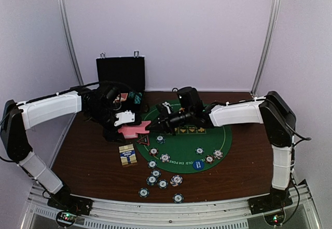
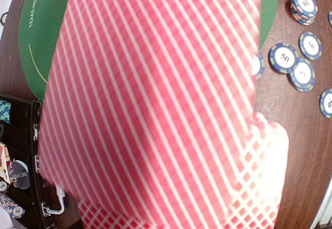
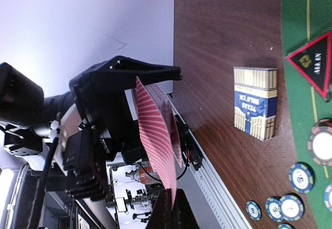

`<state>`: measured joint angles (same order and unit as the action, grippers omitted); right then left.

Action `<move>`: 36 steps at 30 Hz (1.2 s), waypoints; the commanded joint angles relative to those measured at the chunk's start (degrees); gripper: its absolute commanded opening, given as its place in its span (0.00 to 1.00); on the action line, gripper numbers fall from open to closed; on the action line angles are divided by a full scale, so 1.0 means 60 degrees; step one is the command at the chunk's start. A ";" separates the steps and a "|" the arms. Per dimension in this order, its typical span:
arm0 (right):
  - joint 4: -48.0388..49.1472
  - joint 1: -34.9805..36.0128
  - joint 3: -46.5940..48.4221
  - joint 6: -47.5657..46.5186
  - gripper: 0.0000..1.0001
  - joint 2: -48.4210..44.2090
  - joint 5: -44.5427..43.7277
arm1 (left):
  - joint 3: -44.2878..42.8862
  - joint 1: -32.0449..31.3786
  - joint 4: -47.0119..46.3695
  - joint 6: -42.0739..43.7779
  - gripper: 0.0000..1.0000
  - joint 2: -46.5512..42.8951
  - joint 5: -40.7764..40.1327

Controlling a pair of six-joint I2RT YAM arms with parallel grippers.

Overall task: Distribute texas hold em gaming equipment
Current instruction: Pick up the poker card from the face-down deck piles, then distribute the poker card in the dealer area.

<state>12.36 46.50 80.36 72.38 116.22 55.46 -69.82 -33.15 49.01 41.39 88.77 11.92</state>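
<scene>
Nearest, along the bottom of the top view, striped chips point(image 1: 163, 184) lie loose on the brown worktop point(image 1: 88, 156), some touching, a few apart by the edge. Just above and to their left a blue-and-cream box point(image 1: 127, 155) lies flat on the wood. To its right the green mat point(image 1: 220, 135) fills the centre; more chips sit on its lower part, with a blue disc point(image 1: 197, 164) among them near the lower rim. A red-edged triangle point(image 1: 143, 140) lies at the mat's left edge.

Above the triangle, off the surface, the cards point(image 1: 134, 129) hang as a pink-red block just left of centre. The left gripper point(image 1: 127, 125) reaches in from the upper left and clamps them; in its wrist view their striped backs, blurred, fill the middle of the frame. The right gripper point(image 1: 155, 125) reaches in from the right, its jaws closed on the cards' right edge. In its wrist view the lower corner of the cards runs into its dark fingers at the bottom of the frame.

Farthest back, upper left of centre, a black case point(image 1: 120, 73) stands open against the wall.
</scene>
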 commanded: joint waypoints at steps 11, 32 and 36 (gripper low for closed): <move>-0.2412 -0.1187 0.1352 -0.1868 0.00 0.0478 0.0105 | 0.0173 0.0539 0.0195 -0.0131 0.29 -0.0601 -0.0090; -0.6504 -0.1173 0.7562 -0.4164 0.31 0.5090 -0.1095 | 0.0153 0.0529 0.0517 -0.0107 0.28 -0.0855 0.0265; -0.7559 -0.1195 0.7684 -0.5122 0.53 0.4662 -0.1686 | 0.0171 0.0537 0.0515 -0.0081 0.28 -0.0897 0.0301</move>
<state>-24.91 39.35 124.16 48.80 147.00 49.91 -68.69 -30.13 52.60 40.84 85.27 11.86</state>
